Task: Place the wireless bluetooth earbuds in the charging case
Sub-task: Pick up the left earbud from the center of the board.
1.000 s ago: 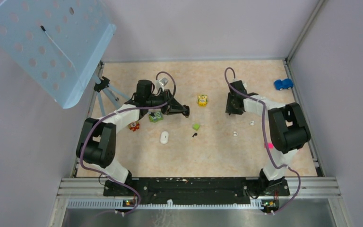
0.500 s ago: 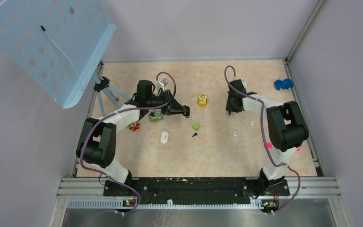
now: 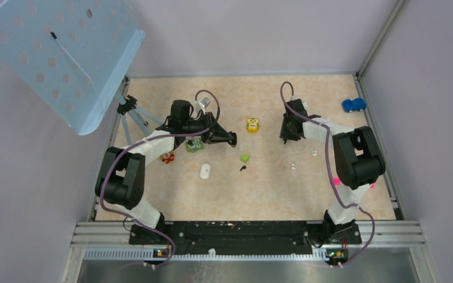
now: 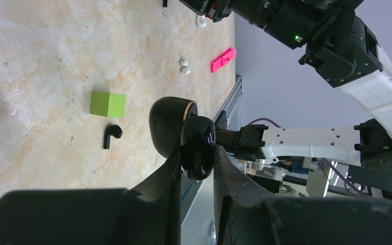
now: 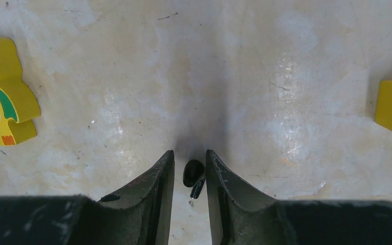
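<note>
The left gripper gripped the glossy black charging case tight between its fingers. The right gripper stood with narrow jaws either side of one earbud lying on the table — a sliver of gap showed on the earbud's nine o'clock side, so it was not pinched. The other earbud lay on the table just at six o'clock of the green cube.

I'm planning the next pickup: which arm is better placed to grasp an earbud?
Right. The right gripper is down at the table with an earbud between its open jaws. The left gripper is busy, shut on the case.
</note>
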Robot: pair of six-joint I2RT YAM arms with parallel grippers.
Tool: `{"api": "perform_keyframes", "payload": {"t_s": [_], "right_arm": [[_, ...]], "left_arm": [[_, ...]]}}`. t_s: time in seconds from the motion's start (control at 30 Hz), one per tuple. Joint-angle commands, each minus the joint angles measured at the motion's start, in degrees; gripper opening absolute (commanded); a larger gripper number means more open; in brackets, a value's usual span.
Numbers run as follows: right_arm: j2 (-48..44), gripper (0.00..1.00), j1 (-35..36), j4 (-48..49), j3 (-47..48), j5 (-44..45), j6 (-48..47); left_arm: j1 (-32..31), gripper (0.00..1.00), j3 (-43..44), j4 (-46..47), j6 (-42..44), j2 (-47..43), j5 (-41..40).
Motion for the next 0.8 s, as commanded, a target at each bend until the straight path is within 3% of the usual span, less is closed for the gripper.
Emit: {"api": "perform_keyframes", "payload": {"t_s": [0.0, 0.53, 0.77], "right_arm": [[-1.4, 0.29, -0.3, -0.3, -1.2, -0.5, 0.6], [-1.6, 0.33, -0.4, -2.0, -2.3, 2.3, -0.4], [-2.2, 0.30, 0.2, -2.4, -2.8, 2.8, -0.5]], "left_arm": [[-0.1, 0.00, -0.4, 2.4, 0.4, -2.2, 1.3], [-0.1, 0.00, -0.1, 2.3, 0.3, -1.8, 1.3], [-0.1, 0.00, 0.1, 2.2, 0.3, -1.6, 1.2]]}}
